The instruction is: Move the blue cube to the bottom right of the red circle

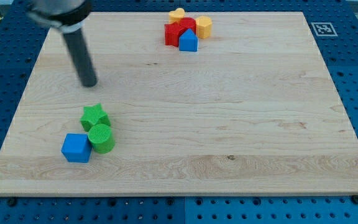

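Note:
The blue cube (76,148) lies near the board's bottom left. A green cylinder (101,138) touches its right side, and a green star (94,116) sits just above that. Two red blocks (178,31) sit close together in a tight cluster at the view's top centre; I cannot tell which of them is the red circle. My tip (89,83) is at the upper left of the board, above the green star and well apart from it. It is far to the left of the red blocks.
In the top cluster a yellow heart (178,14) lies above the red blocks, a yellow hexagon (204,27) to their right and a blue house-shaped block (188,41) below them. The wooden board (229,124) lies on a blue pegboard.

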Tool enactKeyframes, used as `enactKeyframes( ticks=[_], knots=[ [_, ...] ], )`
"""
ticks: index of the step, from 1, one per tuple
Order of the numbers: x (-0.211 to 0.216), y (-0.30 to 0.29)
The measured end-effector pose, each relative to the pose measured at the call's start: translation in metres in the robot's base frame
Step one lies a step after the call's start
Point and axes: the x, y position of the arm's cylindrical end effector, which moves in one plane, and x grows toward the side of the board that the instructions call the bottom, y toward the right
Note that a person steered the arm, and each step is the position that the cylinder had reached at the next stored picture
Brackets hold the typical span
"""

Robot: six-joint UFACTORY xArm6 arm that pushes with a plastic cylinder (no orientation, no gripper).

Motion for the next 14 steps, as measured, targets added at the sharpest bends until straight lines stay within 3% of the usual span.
enactKeyframes(
  ticks=[2, 3, 4, 8, 12, 14],
  knots=[
    [0.124, -0.025],
    [0.128, -0.025],
    [0.127, -0.009],
    [0.117, 0.153],
    [0.029, 0.173],
    [0.033, 0.222]
  ],
)
